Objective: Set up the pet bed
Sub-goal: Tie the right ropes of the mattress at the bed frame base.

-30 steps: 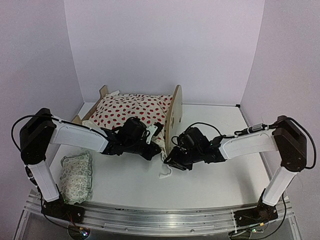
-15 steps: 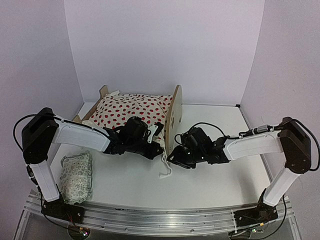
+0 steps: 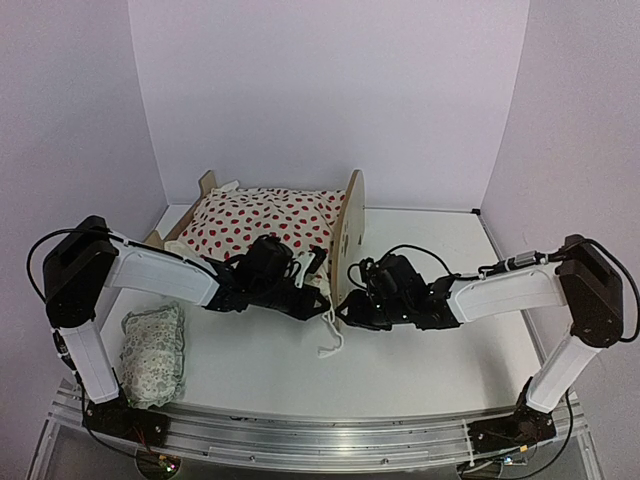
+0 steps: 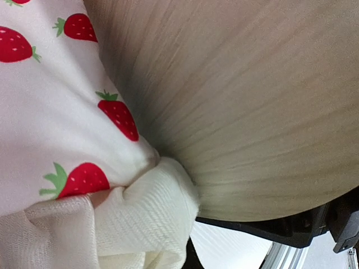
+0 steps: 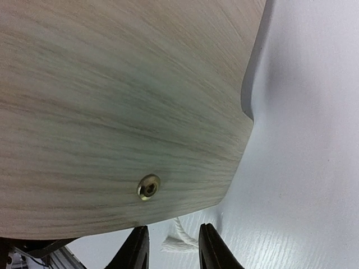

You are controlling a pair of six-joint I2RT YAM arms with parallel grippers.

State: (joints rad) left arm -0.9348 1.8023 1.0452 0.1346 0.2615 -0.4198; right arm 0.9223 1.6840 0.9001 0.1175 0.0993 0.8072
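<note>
The pet bed (image 3: 350,228) stands at the back left, its plywood headboard upright. A cream blanket (image 3: 262,218) with red strawberries covers it. My left gripper (image 3: 318,292) is shut on the blanket's ruffled corner (image 4: 151,213), right beside the headboard (image 4: 252,112); its fingers are hidden by the cloth. On the headboard's other side, my right gripper (image 3: 345,308) is low at the headboard's foot (image 5: 140,101). It is open (image 5: 174,228), with a white cord end (image 5: 179,240) lying on the table beyond its tips.
A small pale green-patterned pillow (image 3: 155,350) lies at the front left by the left arm's base. A loose white cord (image 3: 328,340) trails onto the table below the headboard. A brass bolt (image 5: 148,186) sits in the headboard. Walls close the back and sides.
My left gripper has shifted slightly right with the blanket corner, toward the headboard. My right gripper has moved back and slightly right, away from the cord.
</note>
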